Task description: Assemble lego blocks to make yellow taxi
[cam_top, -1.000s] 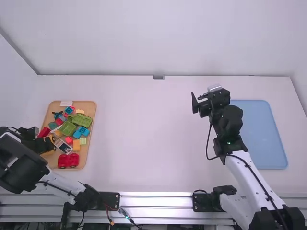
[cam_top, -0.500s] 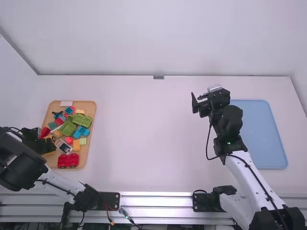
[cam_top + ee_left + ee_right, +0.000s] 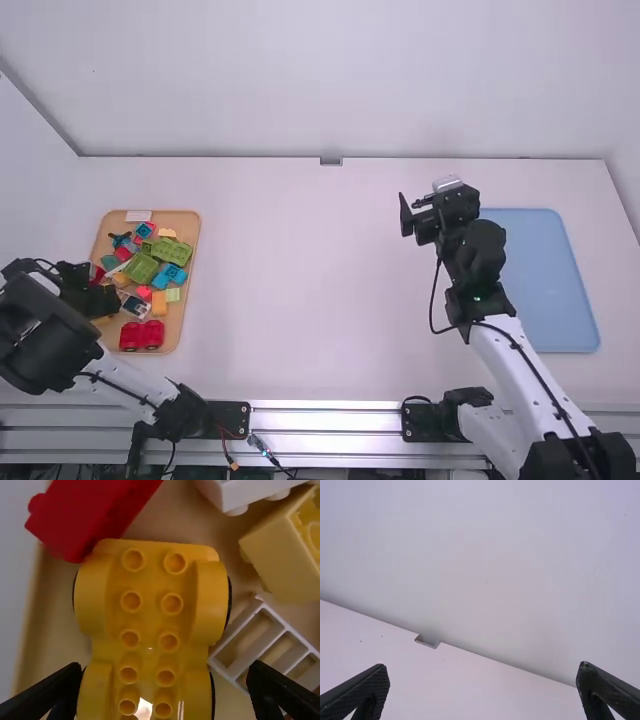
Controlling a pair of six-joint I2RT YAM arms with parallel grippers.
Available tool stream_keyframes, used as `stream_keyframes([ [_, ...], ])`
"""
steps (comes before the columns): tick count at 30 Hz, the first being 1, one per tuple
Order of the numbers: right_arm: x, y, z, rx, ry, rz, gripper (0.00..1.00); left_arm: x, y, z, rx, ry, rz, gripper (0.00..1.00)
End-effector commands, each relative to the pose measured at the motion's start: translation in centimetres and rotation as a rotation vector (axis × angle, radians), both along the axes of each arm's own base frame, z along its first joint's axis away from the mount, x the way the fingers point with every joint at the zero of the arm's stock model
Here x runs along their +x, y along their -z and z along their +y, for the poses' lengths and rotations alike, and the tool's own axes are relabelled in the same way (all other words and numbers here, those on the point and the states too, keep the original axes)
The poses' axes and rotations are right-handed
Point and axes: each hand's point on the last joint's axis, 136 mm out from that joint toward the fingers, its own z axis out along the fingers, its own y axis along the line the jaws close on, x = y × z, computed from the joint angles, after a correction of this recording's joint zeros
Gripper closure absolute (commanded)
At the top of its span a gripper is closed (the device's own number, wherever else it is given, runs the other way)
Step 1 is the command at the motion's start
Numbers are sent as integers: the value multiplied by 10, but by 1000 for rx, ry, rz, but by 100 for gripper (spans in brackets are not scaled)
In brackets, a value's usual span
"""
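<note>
The left gripper (image 3: pixel 166 670), fingers well apart and empty, stood astride the yellow car base (image 3: pixel 95 597) in the tan tray (image 3: pixel 181 315), probably to pinch its sides; the right gripper (image 3: pixel 482 667) gaped, holding nothing.

Left pincer (image 3: pixel 108 298): two black fingers standing wide apart, yellow car chassis (image 3: pixel 150 615) between them. Chassis upright on tan tray (image 3: pixel 55 615), two rows of hollow round studs facing up, rounded fenders along both sides, dark wheels little visible under them. One finger just beside chassis, contact cannot be told; other finger over white slotted frame (image 3: pixel 243 663). Red brick (image 3: pixel 90 515) at chassis corner, pale yellow brick (image 3: pixel 282 557) near frame, white studded brick (image 3: pixel 245 491) near yellow brick. Beyond tray edge, pale desk (image 3: pixel 15 580).
</note>
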Motion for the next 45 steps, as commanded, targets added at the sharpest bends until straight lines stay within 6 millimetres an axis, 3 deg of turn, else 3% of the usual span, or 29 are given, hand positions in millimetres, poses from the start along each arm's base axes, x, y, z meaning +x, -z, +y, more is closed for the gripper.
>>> stream_keyframes([
  [1, 4, -20, 0, 11, 3, -39, 1, -8, 6, -2, -26, -40, 3, 9],
  [6, 4, -22, 1, 13, 1, -51, 1, -2, -4, 2, -59, -49, -62, 5],
  [14, 4, -21, 0, 13, 1, -46, 1, -7, -18, 6, -66, -7, -21, 7],
  [20, 4, -21, 0, 12, 1, -46, 1, -16, -14, 11, -26, 21, 33, 7],
  [21, 3, -21, 1, 13, -1, -47, 1, -16, -12, 8, -25, 54, 33, 3],
  [24, 4, -23, 0, 14, 1, -53, 1, -17, -8, 3, -18, 148, 42, 5],
  [34, 2, -25, 7, 15, -16, -61, 1, -14, -7, 4, -9, 152, 22, 4],
  [45, 3, -25, 5, 15, -12, -61, 1, -14, 6, 2, 22, 151, 13, 1],
])
